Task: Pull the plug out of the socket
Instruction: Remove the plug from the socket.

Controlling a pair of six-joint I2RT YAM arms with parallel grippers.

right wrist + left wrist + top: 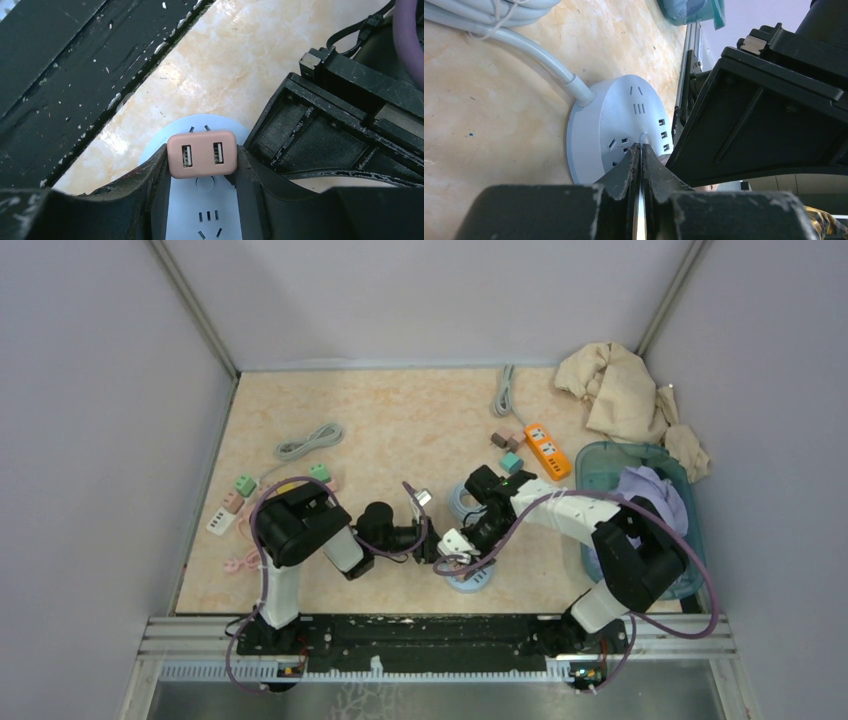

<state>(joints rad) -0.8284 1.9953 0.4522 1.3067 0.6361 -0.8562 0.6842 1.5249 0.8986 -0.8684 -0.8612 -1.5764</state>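
The socket (205, 200) is a round pale-blue disc lying flat on the table, near the front edge in the top view (470, 580). In the right wrist view a pink plug (202, 154) with two USB ports sits over the socket's middle. My right gripper (202, 156) is shut on the plug, one finger on each side. Whether its prongs are still in the slots is hidden. My left gripper (641, 146) is shut with nothing in it, its tips resting on the socket's top face (624, 115). In the top view both grippers, left (432, 546) and right (462, 545), meet above the socket.
The socket's white cord (539, 60) runs off to a coil (462, 502) behind it. An orange power strip (547, 450) and small cube adapters (510, 462) lie at the back right. A clear blue bin (672, 462) and beige cloth (620, 390) stand right. More adapters (232, 502) and a grey cable (310, 440) lie left.
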